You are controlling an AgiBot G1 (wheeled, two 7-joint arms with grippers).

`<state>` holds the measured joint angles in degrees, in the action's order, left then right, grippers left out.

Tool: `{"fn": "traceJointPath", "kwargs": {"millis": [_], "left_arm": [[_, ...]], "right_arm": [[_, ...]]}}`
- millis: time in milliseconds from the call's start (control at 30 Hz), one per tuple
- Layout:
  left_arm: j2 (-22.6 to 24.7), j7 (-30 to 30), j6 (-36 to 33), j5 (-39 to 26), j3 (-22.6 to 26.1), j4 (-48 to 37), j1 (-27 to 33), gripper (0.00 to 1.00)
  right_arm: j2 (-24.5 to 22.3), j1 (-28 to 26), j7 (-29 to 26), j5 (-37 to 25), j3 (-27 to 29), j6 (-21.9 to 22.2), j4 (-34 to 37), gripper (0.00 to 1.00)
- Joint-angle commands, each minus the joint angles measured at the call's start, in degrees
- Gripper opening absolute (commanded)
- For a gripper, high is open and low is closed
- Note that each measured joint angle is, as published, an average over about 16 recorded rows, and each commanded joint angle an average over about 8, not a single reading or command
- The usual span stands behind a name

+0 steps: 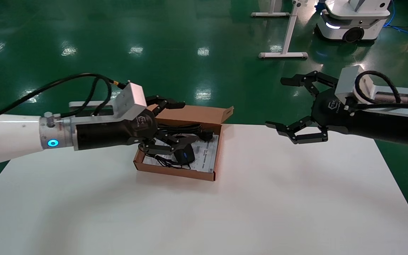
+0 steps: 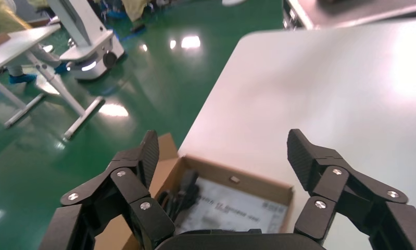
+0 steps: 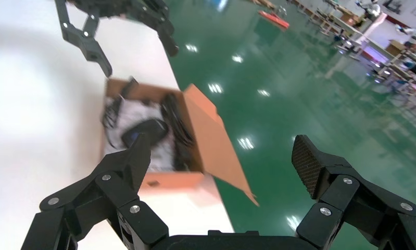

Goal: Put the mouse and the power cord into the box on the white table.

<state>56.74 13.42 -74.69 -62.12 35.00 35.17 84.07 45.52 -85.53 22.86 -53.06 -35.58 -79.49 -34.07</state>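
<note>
The small black oval mouse [image 1: 184, 154] lies inside the shallow brown cardboard box [image 1: 175, 171], near the front, on the white printed paper sheet [image 1: 205, 156] that lines the bottom. A bit of blue shows on the mouse. Its thin black cable [image 1: 163, 162] curls beside it in the box. The thick black power cord [image 1: 186, 130] lies bundled along the back of the same box, close to the brown flap lid [image 1: 193, 114], which stands open and leans away toward the green floor [image 1: 83, 35].

The box sits on the big white table [image 1: 225, 212], near its far edge and toward the robot's left.

The left gripper [image 1: 168, 124] hangs right over the box, high above the cord and the mouse. Its black fingers [image 2: 143, 156] are spread wide apart and nothing is between them.

The right gripper [image 1: 296, 106] is well apart from the box, over the far right edge of the table. Its fingers [image 3: 133, 161] are spread wide too, and it holds nothing.

Far off on the floor stand a white wheeled robot base [image 1: 352, 21] and a white stand with a flat foot [image 1: 285, 39].
</note>
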Motion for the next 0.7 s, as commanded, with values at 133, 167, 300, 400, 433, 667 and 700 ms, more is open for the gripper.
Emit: {"fn": "traceJointPath", "kwargs": {"millis": [133,167,300,400,433,667,700], "left_arm": [[-3.3,-3.68,-1.67,3.08,-2.89,5.84,-3.42,1.0],[-3.98,-4.43,-2.01,3.71,-3.47,7.03,-4.12,1.0],[-6.62,-7.37,-3.35,6.17,-5.78,11.7,-6.86,1.0],[-8.61,-9.59,-4.36,8.04,-7.53,15.23,-8.92,1.0],[-9.29,-10.34,-4.7,8.66,-8.11,16.42,-9.62,1.0],[-14.01,-15.59,-7.09,13.07,-12.24,24.77,-14.51,1.0],[-14.68,-16.34,-7.44,13.7,-12.83,25.96,-15.21,1.0]], "right_arm": [[-1.55,3.54,-4.97,1.65,2.89,-0.92,-5.84,1.0],[-1.87,4.26,-5.98,1.99,3.48,-1.1,-7.03,1.0],[-3.11,7.09,-9.95,3.31,5.79,-1.84,-11.69,1.0],[-4.04,9.23,-12.94,4.31,7.53,-2.39,-15.22,1.0],[-4.36,9.95,-13.96,4.65,8.12,-2.58,-16.41,1.0],[-6.58,15.01,-21.05,7.01,12.25,-3.89,-24.74,1.0],[-6.89,15.73,-22.06,7.35,12.84,-4.07,-25.93,1.0]]}}
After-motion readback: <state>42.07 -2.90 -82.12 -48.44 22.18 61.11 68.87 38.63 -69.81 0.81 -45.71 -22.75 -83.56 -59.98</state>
